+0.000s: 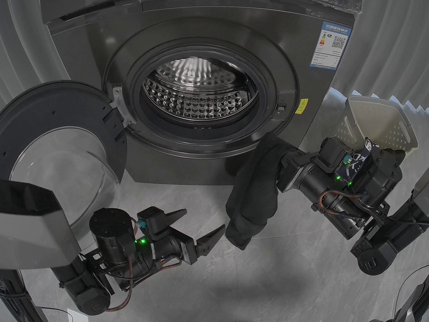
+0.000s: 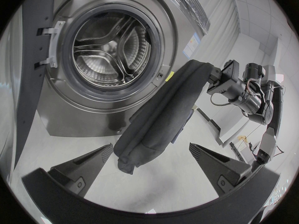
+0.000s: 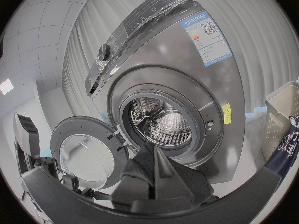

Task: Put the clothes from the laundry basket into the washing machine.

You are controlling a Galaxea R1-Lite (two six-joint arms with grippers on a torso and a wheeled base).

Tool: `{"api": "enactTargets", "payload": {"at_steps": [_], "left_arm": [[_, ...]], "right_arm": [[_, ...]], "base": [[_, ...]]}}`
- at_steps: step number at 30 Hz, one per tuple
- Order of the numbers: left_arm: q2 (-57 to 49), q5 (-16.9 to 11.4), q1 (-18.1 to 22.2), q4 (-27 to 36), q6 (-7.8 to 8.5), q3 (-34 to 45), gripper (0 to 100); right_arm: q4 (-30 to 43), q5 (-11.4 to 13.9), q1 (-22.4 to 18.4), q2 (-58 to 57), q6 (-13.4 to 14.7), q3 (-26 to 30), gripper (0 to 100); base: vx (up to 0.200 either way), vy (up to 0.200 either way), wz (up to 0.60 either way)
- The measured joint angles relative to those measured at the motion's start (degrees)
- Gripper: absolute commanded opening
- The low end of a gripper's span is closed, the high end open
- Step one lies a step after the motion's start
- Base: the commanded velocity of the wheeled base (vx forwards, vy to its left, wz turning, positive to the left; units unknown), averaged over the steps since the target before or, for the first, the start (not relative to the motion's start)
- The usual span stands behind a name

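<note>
Grey marbled floor, with pale curtains behind. In the head view the washing machine is noted at 12 o'clock. Its round door is swung wide toward 9 o'clock and the steel drum is exposed.

The laundry basket is set on the floor at 3 o'clock, just beside the machine's right corner. A dark blue printed cloth is draped at its near rim and is partly hidden by the right arm.

The right gripper is clamped tight on the top of a black garment. The garment is hung at about 5 o'clock from the drum opening, in front of the machine's lower panel, and its lower end appears clear of the floor.

The left gripper is held low at 7 o'clock with its claw spread wide and nothing gripped. It is pointed at the garment's lower end, near it but not touching.
</note>
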Motion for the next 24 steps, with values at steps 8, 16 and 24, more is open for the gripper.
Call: {"api": "enactTargets", "payload": {"at_steps": [8,16,24], "left_arm": [[2.5,-1.3,-2.5,-0.3,0.68,-3.6,100],[4.9,-1.6,-3.9,-0.3,0.73,-8.2,100],[10.3,-1.0,-4.3,-0.3,0.84,-14.7,100]], "right_arm": [[-0.1,-1.4,0.2,0.4,0.7,-1.4,0],[0.0,-5.7,1.7,2.1,3.6,-5.9,0],[-0.2,-7.6,4.0,3.1,6.4,-9.6,0]], "base": [[0.0,0.0,0.0],[0.0,0.0,0.0],[0.0,0.0,0.0]]}}
